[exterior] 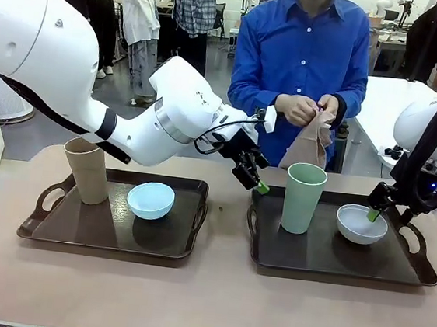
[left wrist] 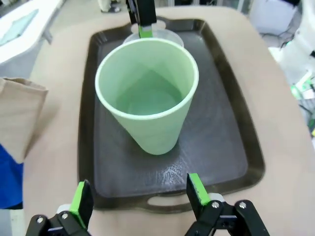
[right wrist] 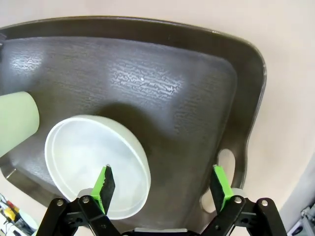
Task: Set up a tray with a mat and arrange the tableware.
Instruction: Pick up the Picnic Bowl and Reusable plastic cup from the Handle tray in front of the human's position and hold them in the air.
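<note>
1. The pale green tumbler [exterior: 304,197] stands upright on the right tray [exterior: 334,258], just ahead of the left pincer [left wrist: 138,186], whose jaws are apart and empty.
2. The white bowl [right wrist: 96,164] sits on the same tray under the right pincer [right wrist: 161,172]. Its jaws are apart, one finger over the bowl's inside and the other outside the rim, clamping nothing.
3. Well apart from both pincers, the tan tumbler [exterior: 85,169] and light blue bowl [exterior: 150,200] stand on the left tray [exterior: 78,231].
4. Beyond the left pincer, past the tabletop [exterior: 211,303], the person's hands [exterior: 302,108] hold a tan cloth [exterior: 308,145], probably the mat.
5. Both trays look bare under the tableware, so the mat appears not yet laid. The setup seems to be at an early stage.
</note>
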